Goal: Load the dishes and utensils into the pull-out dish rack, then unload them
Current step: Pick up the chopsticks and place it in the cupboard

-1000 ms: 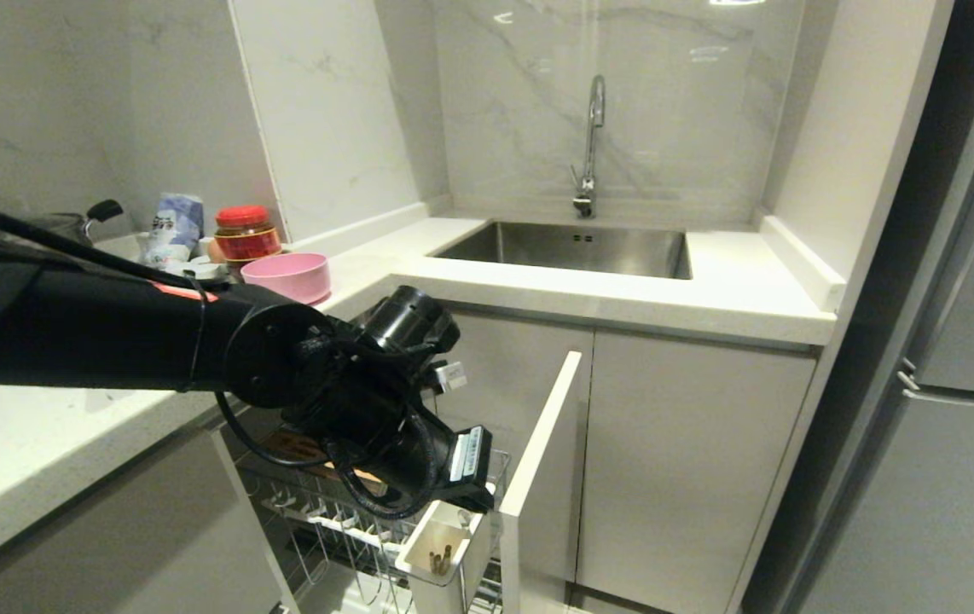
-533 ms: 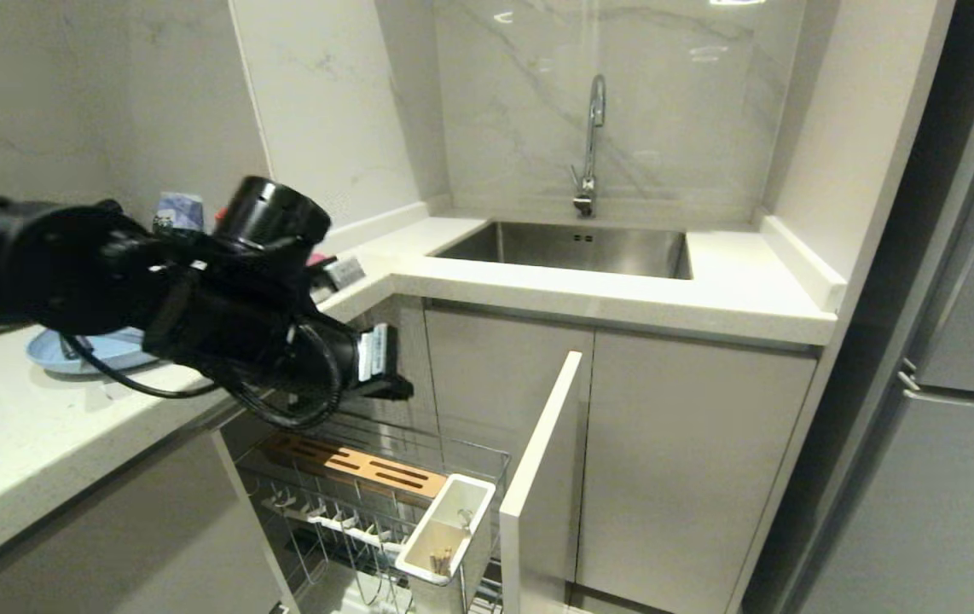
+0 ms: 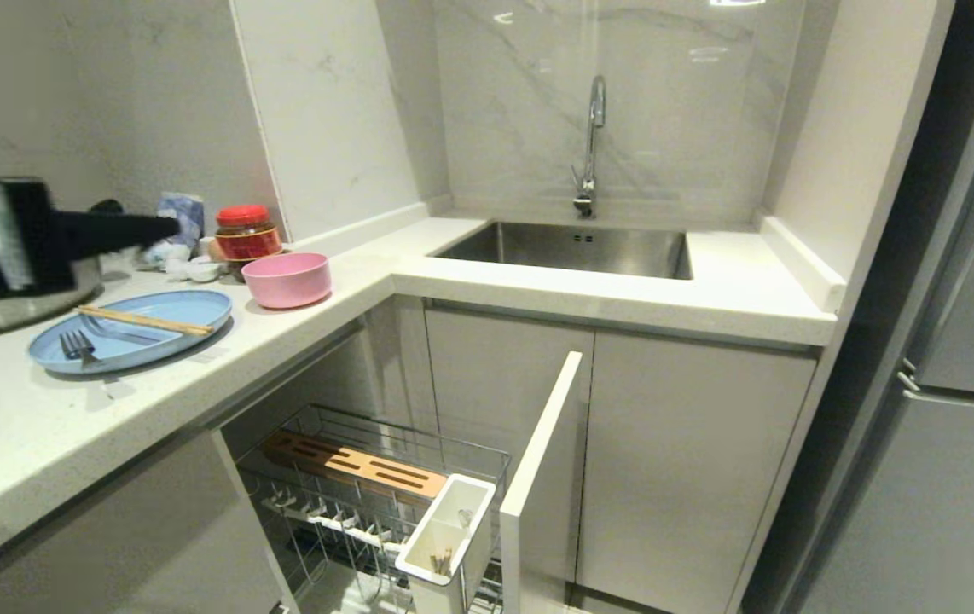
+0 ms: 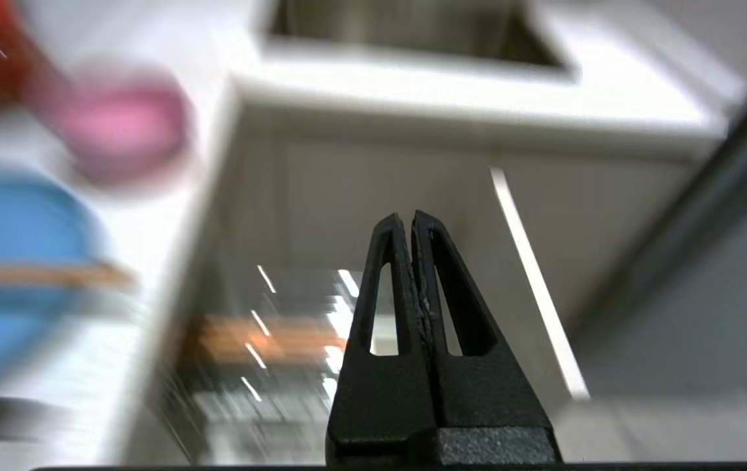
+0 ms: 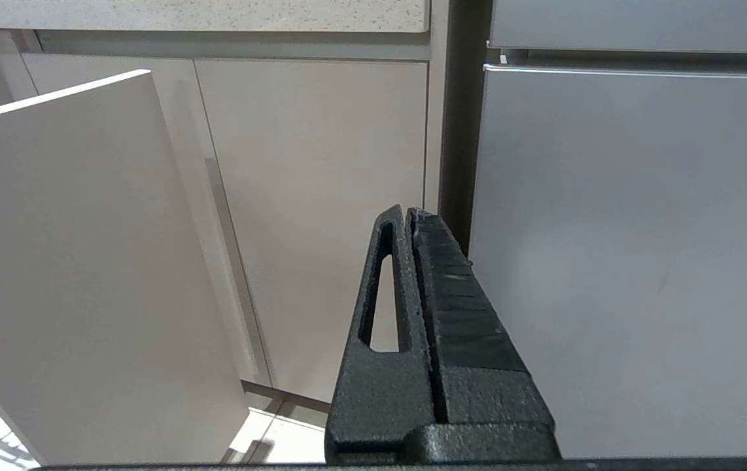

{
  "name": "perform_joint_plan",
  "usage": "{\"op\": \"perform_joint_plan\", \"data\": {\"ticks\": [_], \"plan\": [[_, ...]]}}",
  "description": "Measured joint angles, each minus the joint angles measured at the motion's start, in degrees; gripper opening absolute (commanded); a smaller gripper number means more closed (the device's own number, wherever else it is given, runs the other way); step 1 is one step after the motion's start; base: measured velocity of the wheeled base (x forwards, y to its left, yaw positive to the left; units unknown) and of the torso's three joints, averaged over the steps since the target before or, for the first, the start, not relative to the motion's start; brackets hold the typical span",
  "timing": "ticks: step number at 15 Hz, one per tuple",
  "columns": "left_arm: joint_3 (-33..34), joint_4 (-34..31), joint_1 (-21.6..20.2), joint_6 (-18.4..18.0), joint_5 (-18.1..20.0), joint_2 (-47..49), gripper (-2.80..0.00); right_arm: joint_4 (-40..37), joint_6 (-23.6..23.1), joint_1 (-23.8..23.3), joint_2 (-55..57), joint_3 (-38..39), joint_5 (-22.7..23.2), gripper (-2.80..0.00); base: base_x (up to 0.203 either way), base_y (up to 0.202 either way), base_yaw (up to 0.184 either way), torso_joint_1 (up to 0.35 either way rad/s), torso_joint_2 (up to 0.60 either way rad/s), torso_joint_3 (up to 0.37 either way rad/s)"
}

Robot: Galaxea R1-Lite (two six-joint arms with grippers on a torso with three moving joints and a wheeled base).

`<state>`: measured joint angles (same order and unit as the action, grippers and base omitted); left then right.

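Note:
On the counter lies the light blue plate (image 3: 154,337) (image 4: 7,314), with the wooden chopsticks (image 3: 146,321) (image 4: 40,275) and the silver fork (image 3: 78,344) on it. The pink bowl (image 3: 286,278) (image 4: 118,127) stands just right of the plate. Below, the pull-out dish rack (image 3: 329,499) is drawn out, with its wooden strip (image 3: 359,465), white utensil holder (image 3: 463,512) and front panel (image 3: 542,460). Brown stick ends (image 3: 440,561) stand in the holder. My left gripper (image 3: 165,228) (image 4: 411,219) hovers shut and empty above the plate's far side. My right gripper (image 5: 409,212) is shut, low by the cabinet doors.
The steel sink (image 3: 572,247) and tap (image 3: 591,145) sit at the back. A red-lidded jar (image 3: 244,232), a packet and small white dishes (image 3: 197,269) crowd the corner behind the bowl. A steel pot (image 3: 9,309) is at far left; the fridge (image 3: 965,426) is at right.
My left arm has swung up and left from over the rack's utensil holder to above the counter, uncovering the plate, chopsticks and fork. The gripper stayed shut.

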<state>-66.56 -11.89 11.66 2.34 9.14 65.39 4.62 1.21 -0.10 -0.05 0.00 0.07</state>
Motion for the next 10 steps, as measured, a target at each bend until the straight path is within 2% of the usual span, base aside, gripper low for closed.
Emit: {"op": "perform_joint_plan", "data": {"ticks": [2, 5, 7, 10], "plan": [[4.8, 4.2, -2.4, -3.6, 0.1, -9.9, -2.8, 0.0, 0.0, 0.0, 0.0, 0.0, 0.0, -2.8, 0.0, 0.0, 0.0, 0.0, 0.0, 0.0], [15.8, 5.9, -5.1, -9.5, -1.3, -25.5, -2.8, 0.0, 0.0, 0.0, 0.0, 0.0, 0.0, -2.8, 0.0, 0.0, 0.0, 0.0, 0.0, 0.0], [24.8, 6.3, -6.4, -11.6, -3.4, -35.0, -2.8, 0.0, 0.0, 0.0, 0.0, 0.0, 0.0, -2.8, 0.0, 0.0, 0.0, 0.0, 0.0, 0.0], [37.2, 6.2, -9.4, -12.9, -6.4, -46.7, -2.8, 0.0, 0.0, 0.0, 0.0, 0.0, 0.0, -2.8, 0.0, 0.0, 0.0, 0.0, 0.0, 0.0]]}}
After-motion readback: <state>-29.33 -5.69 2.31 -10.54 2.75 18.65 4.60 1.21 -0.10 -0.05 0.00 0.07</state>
